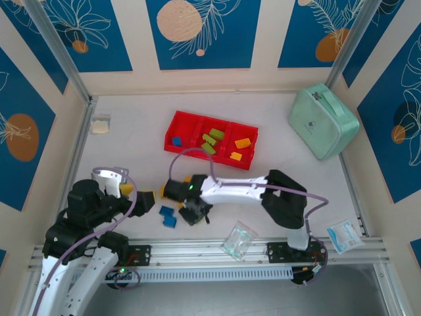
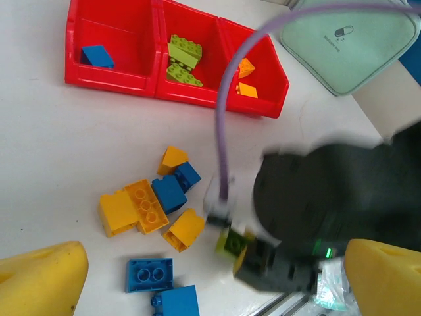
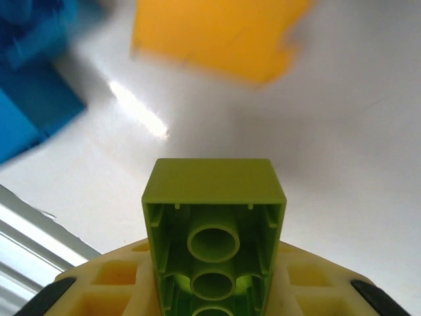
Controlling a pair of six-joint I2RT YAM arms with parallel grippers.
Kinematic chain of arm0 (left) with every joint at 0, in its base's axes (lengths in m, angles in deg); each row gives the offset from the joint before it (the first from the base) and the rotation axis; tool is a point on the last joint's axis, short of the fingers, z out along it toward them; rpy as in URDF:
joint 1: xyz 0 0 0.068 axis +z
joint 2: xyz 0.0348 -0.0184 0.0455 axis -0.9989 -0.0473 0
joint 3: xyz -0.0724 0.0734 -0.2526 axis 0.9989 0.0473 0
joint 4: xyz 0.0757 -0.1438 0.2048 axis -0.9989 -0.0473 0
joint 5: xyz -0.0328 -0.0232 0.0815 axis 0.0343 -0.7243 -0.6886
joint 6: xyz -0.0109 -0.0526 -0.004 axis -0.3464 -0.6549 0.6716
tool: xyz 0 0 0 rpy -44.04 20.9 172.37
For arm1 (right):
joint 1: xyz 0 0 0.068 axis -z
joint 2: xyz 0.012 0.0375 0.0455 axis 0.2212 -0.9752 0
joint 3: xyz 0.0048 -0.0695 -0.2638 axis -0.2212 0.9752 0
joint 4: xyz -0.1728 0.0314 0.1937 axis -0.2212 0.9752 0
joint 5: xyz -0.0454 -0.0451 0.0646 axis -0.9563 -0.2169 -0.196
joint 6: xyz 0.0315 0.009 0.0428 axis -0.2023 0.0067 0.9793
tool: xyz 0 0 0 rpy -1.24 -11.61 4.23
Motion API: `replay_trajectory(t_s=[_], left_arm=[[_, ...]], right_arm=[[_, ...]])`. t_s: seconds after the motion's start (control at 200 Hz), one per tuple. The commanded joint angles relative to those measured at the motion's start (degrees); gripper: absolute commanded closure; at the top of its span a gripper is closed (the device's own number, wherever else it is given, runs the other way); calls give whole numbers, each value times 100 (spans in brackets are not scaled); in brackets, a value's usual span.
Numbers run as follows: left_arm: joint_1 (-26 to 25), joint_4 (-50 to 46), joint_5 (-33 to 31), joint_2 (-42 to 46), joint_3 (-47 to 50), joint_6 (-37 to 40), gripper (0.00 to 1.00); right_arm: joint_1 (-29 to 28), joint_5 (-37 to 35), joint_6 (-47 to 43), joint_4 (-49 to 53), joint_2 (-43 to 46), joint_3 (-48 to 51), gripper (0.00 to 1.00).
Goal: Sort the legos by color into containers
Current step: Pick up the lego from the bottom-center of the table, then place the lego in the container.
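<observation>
Gripping a lime green lego (image 3: 214, 224), the right gripper (image 1: 195, 212) has its jaws closed on the brick just above the table (image 1: 131, 138), beside the loose legos (image 2: 154, 204) in blue and yellow. The left gripper (image 1: 136, 195) hangs wide open near that pile, holding nothing. Seen from its side, the right arm (image 2: 316, 197) and a purple cable (image 2: 223, 118) block part of the red tray (image 2: 108, 82), whose compartments hold blue, green and orange bricks. A mint-green case (image 1: 322, 122) sits far right, and a clear bag (image 1: 238, 240) lies by the near rail.
</observation>
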Motion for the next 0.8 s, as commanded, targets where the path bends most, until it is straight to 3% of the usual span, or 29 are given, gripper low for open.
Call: replay_trajectory(t_s=[0.0, 0.225, 0.445, 0.795], left_arm=[[-61, 47, 2, 55, -51, 11, 1], [-64, 47, -15, 31, -47, 20, 1], [-63, 75, -74, 40, -26, 11, 1], [-63, 89, -275, 22, -3, -48, 1]], right_arm=[[698, 2, -222, -122, 432, -460, 78], [1723, -358, -812, 363, -342, -2083, 81], [2610, -100, -1125, 370, -1317, -3375, 82], [3080, 116, -1103, 562, -2298, -4484, 77]])
